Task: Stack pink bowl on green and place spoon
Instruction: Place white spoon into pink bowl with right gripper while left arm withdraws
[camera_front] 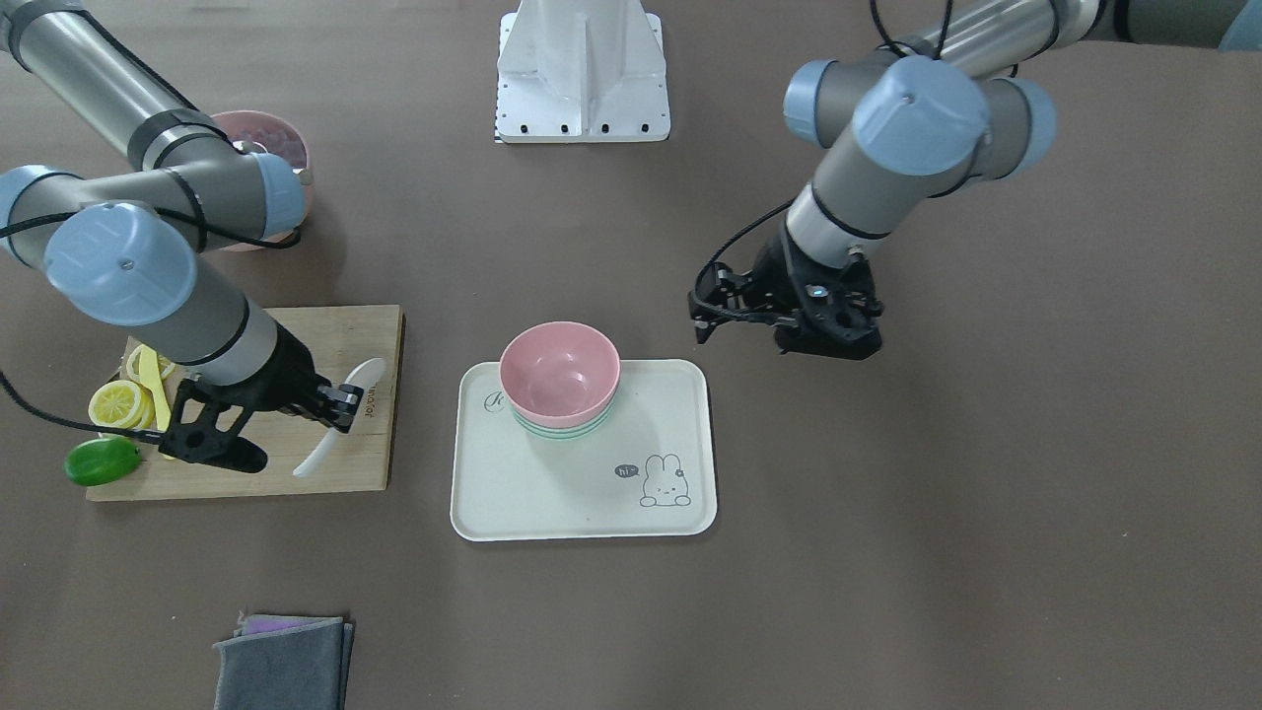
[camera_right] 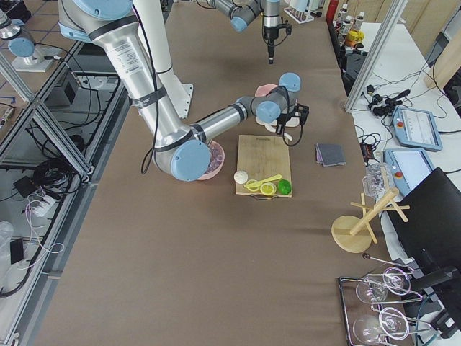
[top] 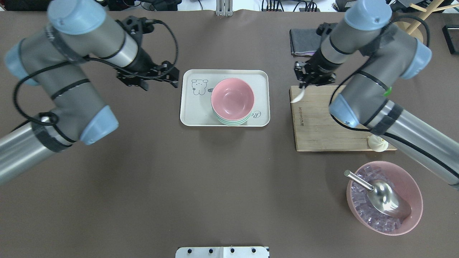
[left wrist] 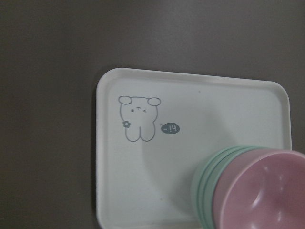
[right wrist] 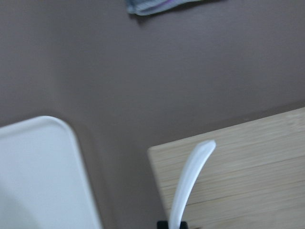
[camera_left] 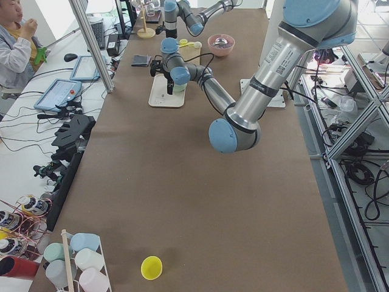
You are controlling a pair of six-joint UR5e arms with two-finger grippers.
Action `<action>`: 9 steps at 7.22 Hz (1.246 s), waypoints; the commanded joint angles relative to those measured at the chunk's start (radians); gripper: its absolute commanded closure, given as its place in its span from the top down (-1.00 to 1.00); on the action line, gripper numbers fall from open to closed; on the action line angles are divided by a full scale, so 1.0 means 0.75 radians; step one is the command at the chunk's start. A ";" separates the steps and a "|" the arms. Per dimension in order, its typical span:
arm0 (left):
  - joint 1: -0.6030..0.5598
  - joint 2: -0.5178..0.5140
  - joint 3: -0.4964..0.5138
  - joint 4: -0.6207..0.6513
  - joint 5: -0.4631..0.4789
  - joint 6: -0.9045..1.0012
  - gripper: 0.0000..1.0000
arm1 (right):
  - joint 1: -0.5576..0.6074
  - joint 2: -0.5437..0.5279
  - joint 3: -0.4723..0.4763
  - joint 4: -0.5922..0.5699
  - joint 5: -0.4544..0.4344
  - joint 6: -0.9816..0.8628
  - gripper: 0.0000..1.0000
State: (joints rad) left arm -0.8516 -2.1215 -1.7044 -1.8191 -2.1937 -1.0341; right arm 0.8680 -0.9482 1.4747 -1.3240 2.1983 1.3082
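pink bowl (camera_front: 559, 370) sat nested in green bowl (camera_front: 564, 428) on tray (camera_front: 582, 503), at tray end nearer robot. left jaws hung above bare surface (camera_front: 937, 493) just beside tray, spread apart, holding nothing. right jaws were over board (camera_front: 370, 330), clamped on white spoon (camera_front: 315, 456) partway along it; spoon slanted near board's tray-side edge, handle pointing away from robot. could not tell whether spoon touched board. lemon slices (camera_front: 118, 402) and lime (camera_front: 102, 461) lay at board's other end.

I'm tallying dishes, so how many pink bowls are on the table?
2. One pink bowl sits on the green bowls on the tray; the other pink bowl, near the cutting board, holds ice cubes and a metal scoop. None seems hidden.
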 commanded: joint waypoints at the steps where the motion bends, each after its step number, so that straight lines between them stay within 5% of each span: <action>1: -0.108 0.208 -0.120 -0.002 -0.092 0.178 0.96 | -0.134 0.267 -0.062 -0.016 -0.096 0.302 -1.00; 3: -0.114 0.215 -0.125 -0.002 -0.092 0.178 0.96 | -0.171 0.340 -0.129 -0.016 -0.131 0.354 -1.00; 4: -0.114 0.215 -0.131 -0.002 -0.090 0.178 0.96 | -0.170 0.334 -0.130 -0.014 -0.133 0.346 0.17; 5: -0.114 0.215 -0.133 -0.002 -0.090 0.178 0.96 | -0.167 0.313 -0.119 -0.014 -0.133 0.340 0.99; 7: -0.187 0.290 -0.151 0.002 -0.092 0.259 0.96 | 0.003 -0.008 0.137 -0.030 -0.005 0.088 1.00; 8: -0.281 0.408 -0.171 0.012 -0.092 0.462 0.96 | 0.174 -0.182 0.169 -0.028 0.139 -0.197 1.00; 9: -0.332 0.514 -0.168 0.032 -0.086 0.679 0.96 | 0.304 -0.358 0.163 -0.016 0.147 -0.540 1.00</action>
State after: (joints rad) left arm -1.0419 -1.8316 -1.8252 -1.8092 -2.2613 -0.7047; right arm 0.9661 -1.0512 1.5757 -1.3422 2.2575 1.1906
